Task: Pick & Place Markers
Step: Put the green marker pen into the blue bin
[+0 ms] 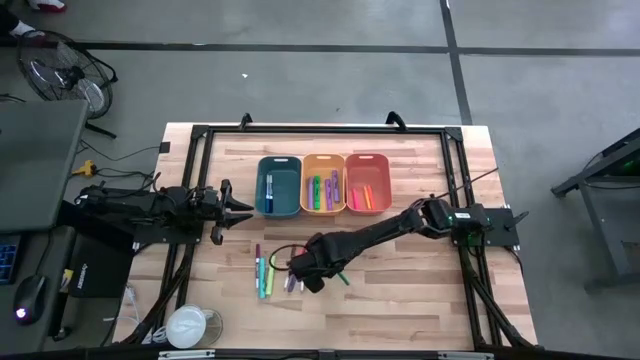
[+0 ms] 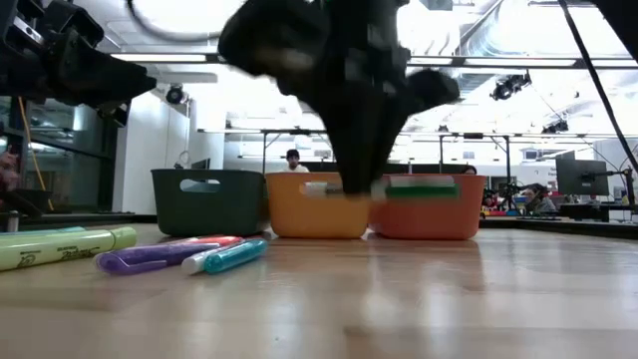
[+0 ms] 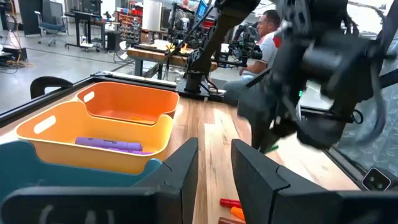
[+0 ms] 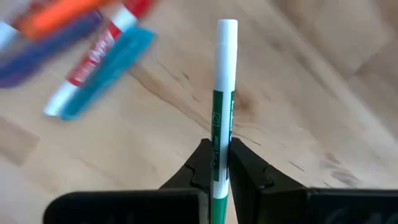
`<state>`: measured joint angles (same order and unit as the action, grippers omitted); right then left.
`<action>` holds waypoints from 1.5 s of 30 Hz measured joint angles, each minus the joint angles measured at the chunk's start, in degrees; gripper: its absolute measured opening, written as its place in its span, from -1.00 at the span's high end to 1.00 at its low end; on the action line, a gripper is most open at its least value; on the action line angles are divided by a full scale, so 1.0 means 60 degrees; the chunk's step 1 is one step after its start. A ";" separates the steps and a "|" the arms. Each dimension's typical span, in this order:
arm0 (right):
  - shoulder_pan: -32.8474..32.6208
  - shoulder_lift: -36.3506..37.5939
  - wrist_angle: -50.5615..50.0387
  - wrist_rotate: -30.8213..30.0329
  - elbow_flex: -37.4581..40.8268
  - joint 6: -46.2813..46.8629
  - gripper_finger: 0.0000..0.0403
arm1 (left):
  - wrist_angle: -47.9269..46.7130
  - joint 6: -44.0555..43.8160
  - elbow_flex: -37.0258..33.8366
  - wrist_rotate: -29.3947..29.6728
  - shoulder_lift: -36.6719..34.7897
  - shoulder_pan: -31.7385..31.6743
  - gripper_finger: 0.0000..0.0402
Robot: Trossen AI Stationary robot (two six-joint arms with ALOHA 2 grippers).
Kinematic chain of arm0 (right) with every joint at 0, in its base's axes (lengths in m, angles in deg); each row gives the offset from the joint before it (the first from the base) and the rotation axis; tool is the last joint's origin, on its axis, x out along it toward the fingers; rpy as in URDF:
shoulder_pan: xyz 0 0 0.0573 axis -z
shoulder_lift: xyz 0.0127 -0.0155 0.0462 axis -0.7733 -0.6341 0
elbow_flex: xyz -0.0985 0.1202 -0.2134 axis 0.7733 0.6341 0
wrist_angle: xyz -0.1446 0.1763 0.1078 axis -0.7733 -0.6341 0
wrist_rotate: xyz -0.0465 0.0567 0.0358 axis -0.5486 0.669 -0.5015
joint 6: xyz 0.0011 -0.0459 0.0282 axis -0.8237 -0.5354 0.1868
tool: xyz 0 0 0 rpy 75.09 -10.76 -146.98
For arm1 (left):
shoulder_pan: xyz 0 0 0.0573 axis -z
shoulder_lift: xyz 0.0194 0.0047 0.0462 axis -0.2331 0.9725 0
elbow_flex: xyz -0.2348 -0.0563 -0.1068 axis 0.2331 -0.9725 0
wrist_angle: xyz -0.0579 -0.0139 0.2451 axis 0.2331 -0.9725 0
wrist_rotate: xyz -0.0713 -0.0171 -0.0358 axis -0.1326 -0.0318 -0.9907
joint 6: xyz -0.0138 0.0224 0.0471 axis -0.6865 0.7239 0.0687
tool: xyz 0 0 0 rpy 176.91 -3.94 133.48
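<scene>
High view: the right gripper [image 1: 318, 272] reaches across the wooden table [image 1: 420, 300] to the near middle, over the loose markers. Its jaws are pinched tight on a green marker [image 4: 222, 106]; the right wrist view shows this green-and-white stick clamped between the two dark fingers [image 4: 245, 165], its white end pointing away from the wrist. In the low view the same marker [image 2: 419, 186] lies level in the grip, clear above the tabletop, in front of the bins.

The left gripper [image 1: 240, 208] waits at the left side of the table, just left of the teal bin [image 1: 278, 186], holding nothing, its jaws parted by a narrow gap, as the left wrist view shows.

Three bins stand in a row at the far middle of the table, touching side by side: teal, then the yellow-orange bin [image 1: 322, 184], then the orange bin [image 1: 367, 182] on the right. All three have markers inside: a purple marker [image 3: 109, 144] lies in the yellow-orange one.

More loose markers [image 1: 264, 272] lie on the table near the teal bin and left of the right gripper. The low view shows a yellow-green highlighter [image 2: 65, 247], a purple highlighter [image 2: 150, 259] and a teal marker [image 2: 234, 256] lying flat there. A white round object [image 1: 187, 326] sits at the near left edge of the table.

A person [image 3: 268, 31] sits beyond the table in the left wrist view.
</scene>
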<state>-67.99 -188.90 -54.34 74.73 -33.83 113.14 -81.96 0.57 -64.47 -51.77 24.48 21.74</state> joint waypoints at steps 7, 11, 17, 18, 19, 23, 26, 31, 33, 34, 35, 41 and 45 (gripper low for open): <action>0.0347 0.0828 0.0098 -0.0789 -0.0016 -0.0003 0.92 | 0.0001 0.0000 -0.0001 0.0000 -0.0001 0.0000 0.53; 0.0686 0.1224 0.0491 -0.1193 -0.0023 -0.0163 0.92 | 0.0000 0.0000 0.0000 0.0000 -0.0001 0.0001 0.53; 0.1376 0.1512 0.1850 -0.1431 -0.0041 -0.0788 0.92 | 0.0001 0.0000 0.0000 0.0001 -0.0003 0.0001 0.53; 0.1500 0.1512 0.2139 -0.1396 -0.0041 -0.0902 0.92 | 0.0001 0.0000 0.0000 0.0000 0.0000 -0.0002 0.53; 0.1619 0.1509 0.2400 -0.1346 -0.0038 -0.1032 0.92 | 0.0001 0.0000 -0.0002 0.0000 0.0000 -0.0002 0.53; 0.2037 0.1505 0.3514 -0.1226 -0.0038 -0.1410 0.92 | 0.0000 0.0000 0.0000 0.0000 -0.0001 0.0000 0.53; 0.2341 0.1505 0.4073 -0.1226 -0.0038 -0.1607 0.92 | -0.0001 0.0000 0.0000 0.0000 -0.0001 0.0000 0.53; 0.2850 0.1505 0.5056 -0.1257 -0.0038 -0.1808 0.92 | 0.0001 0.0002 -0.0001 0.0000 -0.0001 0.0001 0.53; 0.3047 0.1502 0.5359 -0.1267 -0.0038 -0.1832 0.92 | 0.0001 0.0000 0.0000 0.0000 -0.0002 -0.0002 0.53; 0.3131 0.1475 0.5488 -0.1296 -0.0041 -0.1825 0.92 | -0.0003 0.0000 0.0000 0.0000 -0.0004 0.0000 0.53; 0.3214 0.1454 0.5567 -0.1353 -0.0041 -0.1821 0.92 | -0.0003 0.0000 0.0000 0.0000 0.0000 0.0001 0.53; 0.3554 0.1146 0.5739 -0.1482 -0.0034 -0.1320 0.92 | 0.0000 0.0000 0.0000 0.0000 -0.0003 -0.0002 0.53; 0.3603 0.0806 0.6174 -0.1481 -0.0035 -0.0775 0.92 | -0.0003 0.0000 -0.0003 0.0007 -0.0004 0.0001 0.53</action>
<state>-46.38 -184.06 -17.30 65.85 -34.03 108.49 -81.98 0.57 -64.49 -51.73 24.45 21.75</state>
